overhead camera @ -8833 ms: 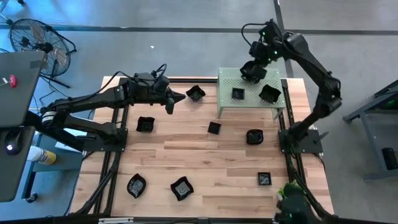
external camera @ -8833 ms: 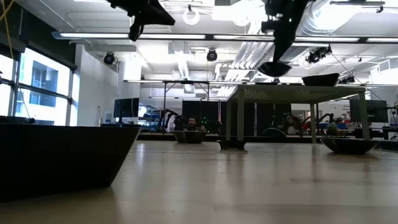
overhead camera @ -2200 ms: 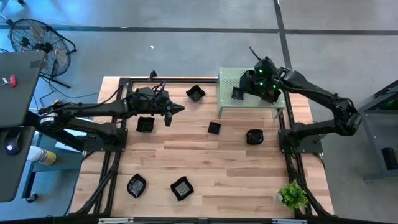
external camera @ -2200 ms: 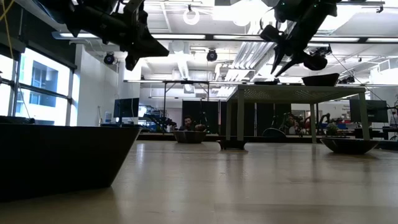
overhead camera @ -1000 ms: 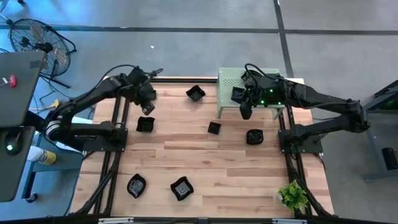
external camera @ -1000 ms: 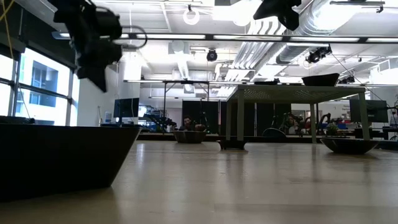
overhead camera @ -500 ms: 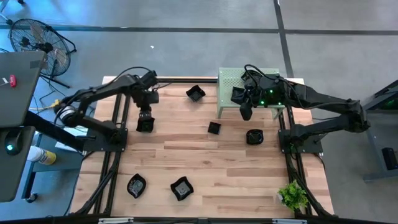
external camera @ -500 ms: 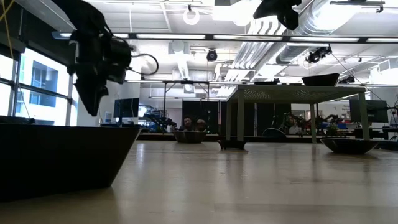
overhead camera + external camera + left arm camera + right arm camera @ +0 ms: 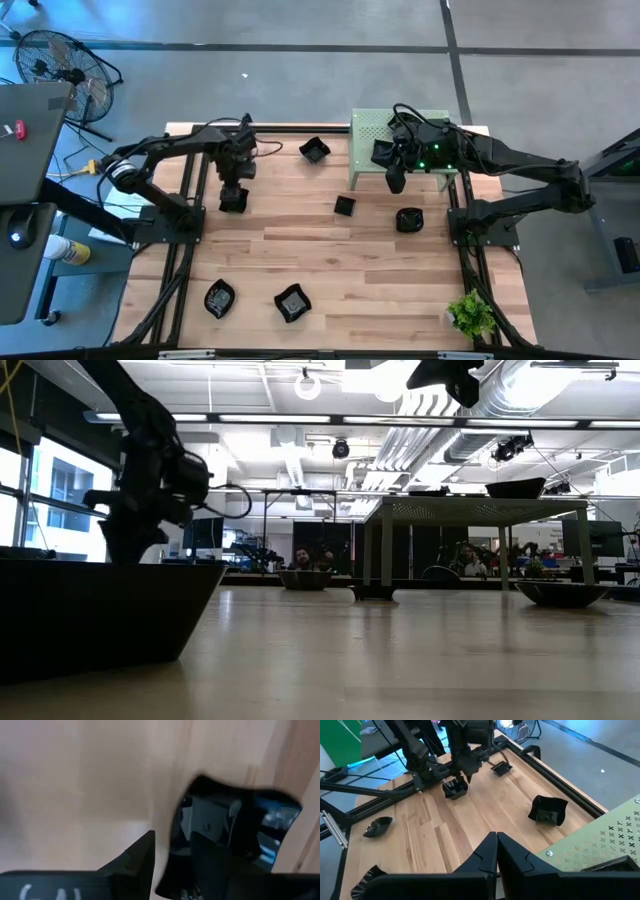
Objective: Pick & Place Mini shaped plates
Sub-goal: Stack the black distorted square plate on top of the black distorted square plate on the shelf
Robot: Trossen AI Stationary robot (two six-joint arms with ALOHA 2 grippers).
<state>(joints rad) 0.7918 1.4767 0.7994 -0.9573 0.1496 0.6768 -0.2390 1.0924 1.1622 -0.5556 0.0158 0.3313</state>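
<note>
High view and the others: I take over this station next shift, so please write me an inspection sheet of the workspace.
Surface: wooden table, planks intact.
Job's things: six mini shaped plates on the table, at least one more on the green stand.
Clutter: potted plant at a table corner on the right arm's side.
Grippers: left gripper open, jaws apparently astride the rim of a square plate; right gripper shut, empty, above the stand.
Cables: wire loop at the left wrist.
Surroundings: floor fan; person far behind.

I see bright ceiling strip lights (image 9: 300, 418) backlighting the low view; the near black dish (image 9: 100, 615) is a silhouette. My left wrist view is blurred.
</note>
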